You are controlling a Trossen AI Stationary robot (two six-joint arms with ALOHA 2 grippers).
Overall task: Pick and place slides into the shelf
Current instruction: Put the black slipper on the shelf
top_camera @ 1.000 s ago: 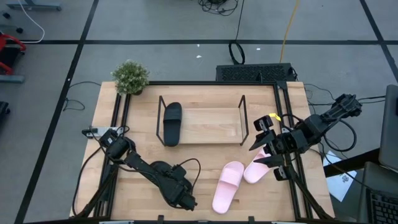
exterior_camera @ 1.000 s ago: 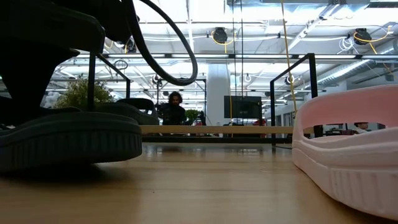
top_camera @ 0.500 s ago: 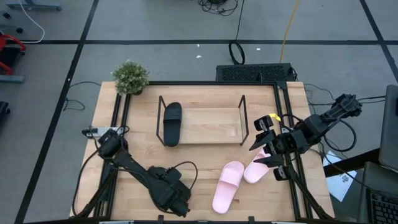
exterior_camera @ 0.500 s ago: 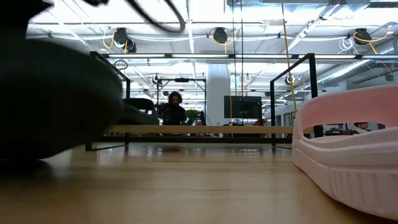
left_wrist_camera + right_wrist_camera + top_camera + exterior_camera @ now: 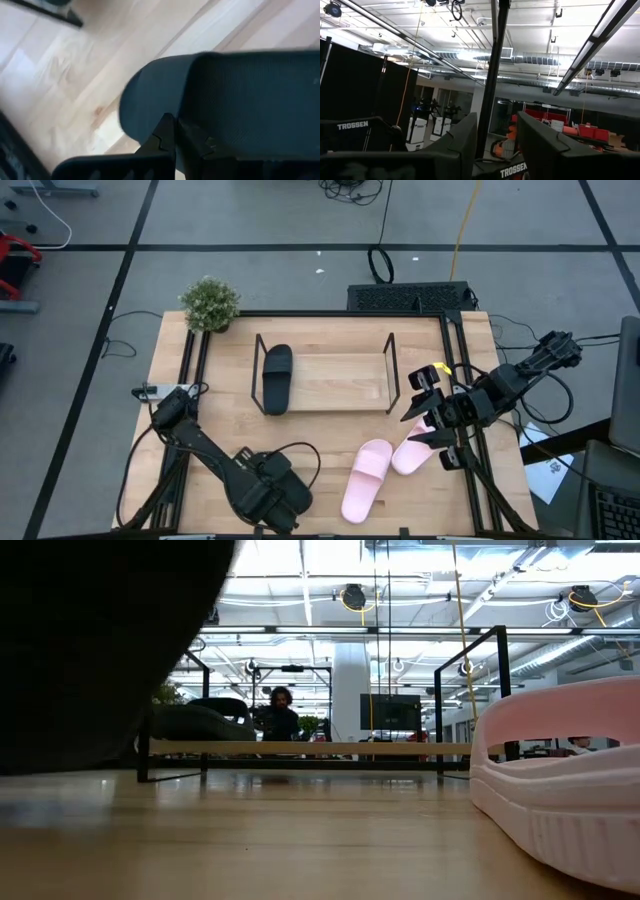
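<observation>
A: From above, where does each slide lie?

B: One black slide (image 5: 276, 377) rests in the shelf (image 5: 388, 375), at its 9 o'clock end. The two pink slides (image 5: 367, 479) lie side by side on the worktop (image 5: 330, 438), at about 5 o'clock from the shelf. The left end effector (image 5: 270, 502) sits at the worktop's 6 o'clock edge, a dark mass in that view.

A: And the fourth slide?

B: The left wrist view shows it best: a second black slide (image 5: 240, 100), matte with a fine grainy surface and a rounded end, is clamped by that end effector above the pale wood grain.

A: What does the low view add?

B: The near pink slide (image 5: 560, 785) fills its 3 o'clock side: smooth foam, a broad arched strap, a ribbed sole edge. The shelf's thin black rods rise behind, with the shelved black slide a low hump inside. A large dark blur covers the 9 o'clock side.

A: The right arm?

B: The right end effector (image 5: 425, 420) waits at the worktop's 3 o'clock edge, near the pink slides. Its wrist view looks up at ceiling lights, with its fingers (image 5: 462, 142) spread apart, holding nothing.
</observation>
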